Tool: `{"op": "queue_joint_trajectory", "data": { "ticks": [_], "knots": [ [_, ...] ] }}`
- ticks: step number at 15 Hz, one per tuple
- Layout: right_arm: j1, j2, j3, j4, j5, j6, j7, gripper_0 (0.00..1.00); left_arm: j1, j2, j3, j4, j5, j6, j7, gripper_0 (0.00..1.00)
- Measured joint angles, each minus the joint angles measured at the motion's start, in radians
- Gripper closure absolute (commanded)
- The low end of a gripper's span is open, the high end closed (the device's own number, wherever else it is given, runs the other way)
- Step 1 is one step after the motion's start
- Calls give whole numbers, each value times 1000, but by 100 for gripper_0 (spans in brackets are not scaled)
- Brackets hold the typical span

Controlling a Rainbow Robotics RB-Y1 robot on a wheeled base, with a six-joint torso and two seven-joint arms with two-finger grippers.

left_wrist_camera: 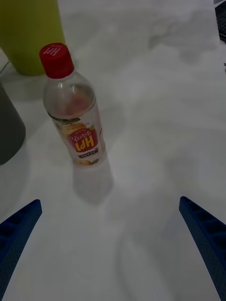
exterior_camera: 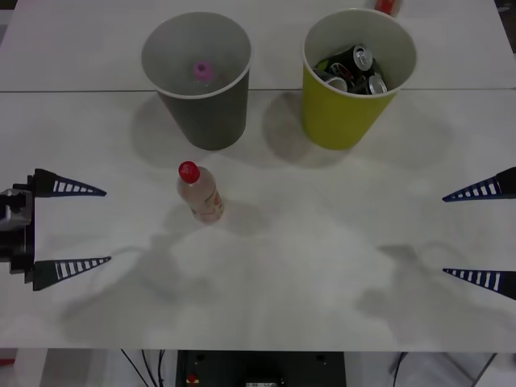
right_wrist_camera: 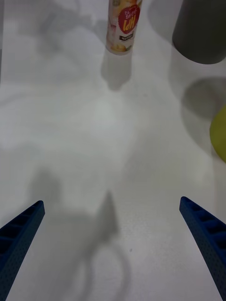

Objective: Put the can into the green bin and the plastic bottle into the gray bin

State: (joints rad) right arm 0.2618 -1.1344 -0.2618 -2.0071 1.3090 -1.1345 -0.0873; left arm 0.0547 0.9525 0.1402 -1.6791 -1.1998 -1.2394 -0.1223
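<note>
The plastic bottle [exterior_camera: 200, 193] [left_wrist_camera: 77, 117] [right_wrist_camera: 123, 26] stands upright on the white table, red cap on, in front of the gray bin [exterior_camera: 201, 121] [left_wrist_camera: 9, 127] [right_wrist_camera: 200, 30]. A pink-capped bottle [exterior_camera: 201, 71] lies inside that bin. To its right stands the green bin [exterior_camera: 339, 121] [left_wrist_camera: 30, 33] [right_wrist_camera: 219, 134], with dark cans [exterior_camera: 355, 68] inside. My left gripper [exterior_camera: 107, 226] [left_wrist_camera: 110, 201] hovers open at the left edge, pointing toward the bottle and well short of it. My right gripper [exterior_camera: 443, 235] [right_wrist_camera: 111, 201] is open at the right edge, holding nothing.
A seam [exterior_camera: 81, 91] crosses the table behind the bins. A red object [exterior_camera: 387, 6] pokes in at the far edge. The table's front edge [exterior_camera: 258, 351] runs just above cables and the robot's base. Bare tabletop lies between the two grippers.
</note>
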Motion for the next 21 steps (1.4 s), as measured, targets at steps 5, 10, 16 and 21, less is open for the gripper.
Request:
{"op": "queue_joint_trajectory", "data": {
  "ticks": [5,10,16,21],
  "knots": [
    [0,0,0,0,0,0,0,0,-60,-84,-44,137,36,-1,-126,0],
    [0,0,0,0,0,0,0,0,-141,-154,-120,315,110,-2,-268,0],
    [0,0,0,0,0,0,0,0,-203,-266,-128,445,118,11,-342,0],
    [0,0,0,0,0,0,0,0,-224,-322,-128,470,112,39,-353,0]
  ]
}}
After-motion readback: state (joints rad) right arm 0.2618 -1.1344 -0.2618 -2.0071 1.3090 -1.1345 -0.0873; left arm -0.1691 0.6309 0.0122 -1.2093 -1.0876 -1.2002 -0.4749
